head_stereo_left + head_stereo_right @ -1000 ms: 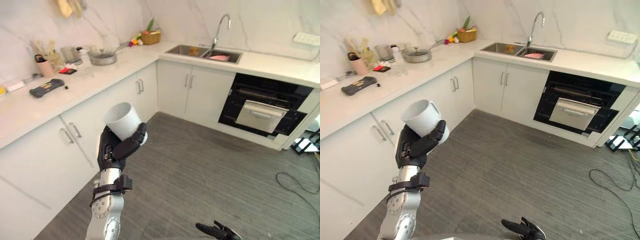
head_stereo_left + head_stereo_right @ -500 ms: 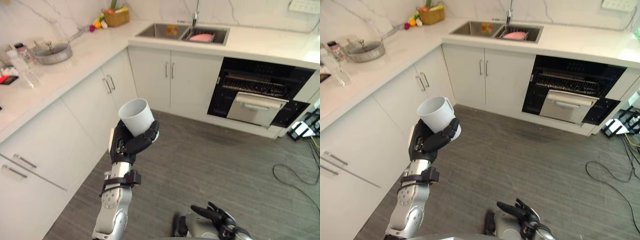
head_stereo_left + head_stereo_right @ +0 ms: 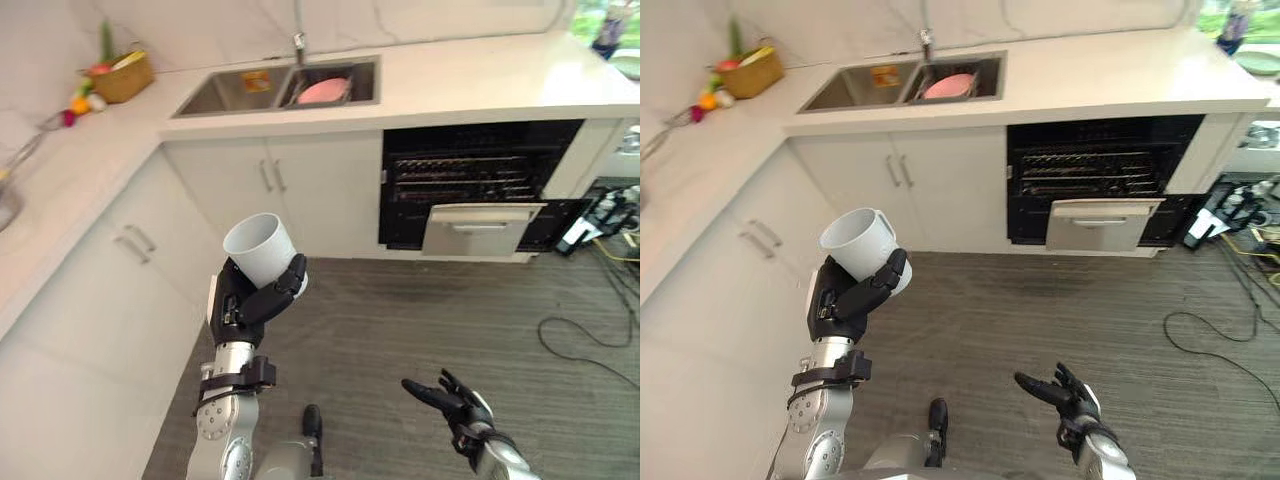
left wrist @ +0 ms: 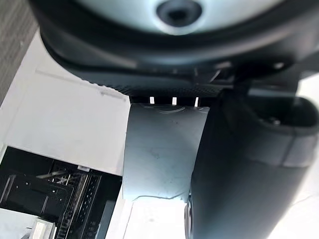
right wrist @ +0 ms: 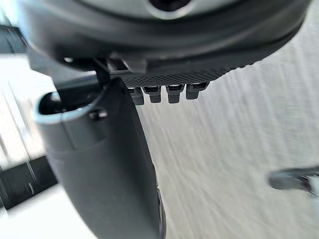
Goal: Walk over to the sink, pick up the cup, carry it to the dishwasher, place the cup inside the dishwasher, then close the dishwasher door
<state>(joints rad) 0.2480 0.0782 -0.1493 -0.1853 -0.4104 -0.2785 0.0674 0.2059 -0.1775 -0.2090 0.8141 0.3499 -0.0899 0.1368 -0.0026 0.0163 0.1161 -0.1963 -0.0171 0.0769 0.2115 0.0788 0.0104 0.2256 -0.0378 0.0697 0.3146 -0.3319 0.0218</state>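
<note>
A white cup is held upright above the floor, with my left hand shut around its lower half. Up close, the cup's wall shows past the thumb. My right hand hangs low over the grey floor, open with its fingers spread and nothing in it; its thumb stands straight in the right wrist view. The dishwasher is a dark opening under the counter ahead, with racks showing and its white door partly open. The sink lies in the counter beyond the cup.
A pink dish lies in the sink's right basin below the tap. A basket of fruit stands on the counter at the left. White cabinets line the left side. Grey floor stretches towards the dishwasher.
The camera has swung right, so sink and dishwasher now sit ahead. The cup stays in my left hand. My right hand has come up further into view.
</note>
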